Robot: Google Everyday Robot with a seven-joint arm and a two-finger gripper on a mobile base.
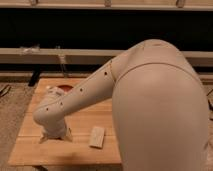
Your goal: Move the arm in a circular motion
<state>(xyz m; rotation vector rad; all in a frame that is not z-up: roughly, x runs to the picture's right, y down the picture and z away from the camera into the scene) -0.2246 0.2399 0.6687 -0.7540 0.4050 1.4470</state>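
The arm (150, 100) is large and cream-white and fills the right half of the camera view. Its forearm (80, 95), dotted with small dark holes, slopes down to the left to a rounded joint (47, 114). The gripper (54, 133) hangs below that joint, low over the front left part of the wooden table (75, 150). The wrist hides most of the gripper.
A small white packet (97, 136) lies on the table just right of the gripper. The rim of an orange bowl (62, 87) shows behind the forearm. A dark wall with a long ledge (60, 54) runs behind the table. Gravelly floor (12, 107) lies to the left.
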